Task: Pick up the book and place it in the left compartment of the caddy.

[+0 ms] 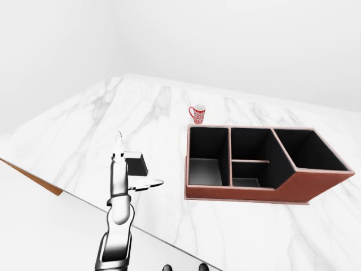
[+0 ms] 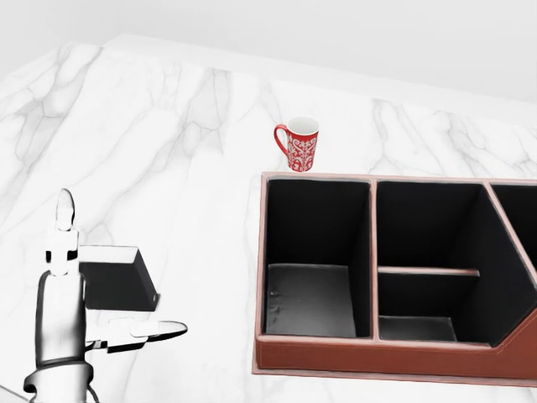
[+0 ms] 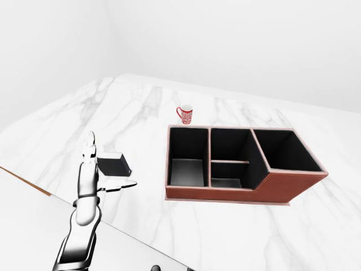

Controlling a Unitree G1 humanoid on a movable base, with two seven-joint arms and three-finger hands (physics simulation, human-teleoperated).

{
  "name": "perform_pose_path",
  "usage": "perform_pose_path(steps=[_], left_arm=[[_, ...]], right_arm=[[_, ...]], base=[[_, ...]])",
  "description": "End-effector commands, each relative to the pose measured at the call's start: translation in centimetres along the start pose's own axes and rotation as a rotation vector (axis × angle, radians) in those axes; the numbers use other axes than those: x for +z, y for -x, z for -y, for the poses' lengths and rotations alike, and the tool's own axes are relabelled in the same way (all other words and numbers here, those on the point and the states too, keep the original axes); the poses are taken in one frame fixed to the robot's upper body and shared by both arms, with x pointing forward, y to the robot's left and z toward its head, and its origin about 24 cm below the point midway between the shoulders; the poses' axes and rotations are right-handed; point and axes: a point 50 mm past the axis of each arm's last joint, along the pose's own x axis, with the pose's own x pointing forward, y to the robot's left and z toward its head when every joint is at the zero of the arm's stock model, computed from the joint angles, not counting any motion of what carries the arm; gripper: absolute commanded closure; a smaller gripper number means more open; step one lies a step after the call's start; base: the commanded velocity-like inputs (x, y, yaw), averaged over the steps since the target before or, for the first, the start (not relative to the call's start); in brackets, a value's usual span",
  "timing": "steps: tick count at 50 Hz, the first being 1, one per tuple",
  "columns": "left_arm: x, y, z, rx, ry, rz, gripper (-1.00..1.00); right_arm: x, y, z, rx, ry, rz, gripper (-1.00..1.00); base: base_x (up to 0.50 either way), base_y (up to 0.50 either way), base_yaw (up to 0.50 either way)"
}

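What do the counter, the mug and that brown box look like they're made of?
The counter looks like polished white marble, judging by its grey veins. The mug looks like glazed ceramic: a glossy red-and-white pattern with a white inside. The caddy looks like reddish-brown leather or leatherette outside, with a matte black lining, possibly felt. All of it is rendered, so these are only looks.

A white marble table (image 2: pixel 185 151) carries three things — a dark book (image 2: pixel 117 277) at left, a brown caddy (image 2: pixel 394 357) at right, a red patterned mug (image 2: pixel 299 144) just above the caddy's left compartment.
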Motion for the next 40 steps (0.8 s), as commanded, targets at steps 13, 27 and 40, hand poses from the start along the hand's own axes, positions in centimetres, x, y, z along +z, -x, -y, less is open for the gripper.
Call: perform_pose_path(steps=[13,27,40], left_arm=[[3.9,0.5,-3.1,0.434,-0.67,0.277,-1.0],[5.0,1.3,-1.7,0.407,-0.927,0.405,-1.0],[4.0,1.4,0.2,0.305,-1.06,0.46,-1.0]], right_arm=[[-0.1,0.0,-0.1,0.003,0.004,-0.004,-1.0],[0.0,0.0,0.0,0.0,0.003,-0.001,-1.0],[0.2,-0.1,0.0,-0.005,-0.008,0.012,-1.0]], base=[[0.0,0.0,0.0],[0.0,0.0,0.0],[0.0,0.0,0.0]])
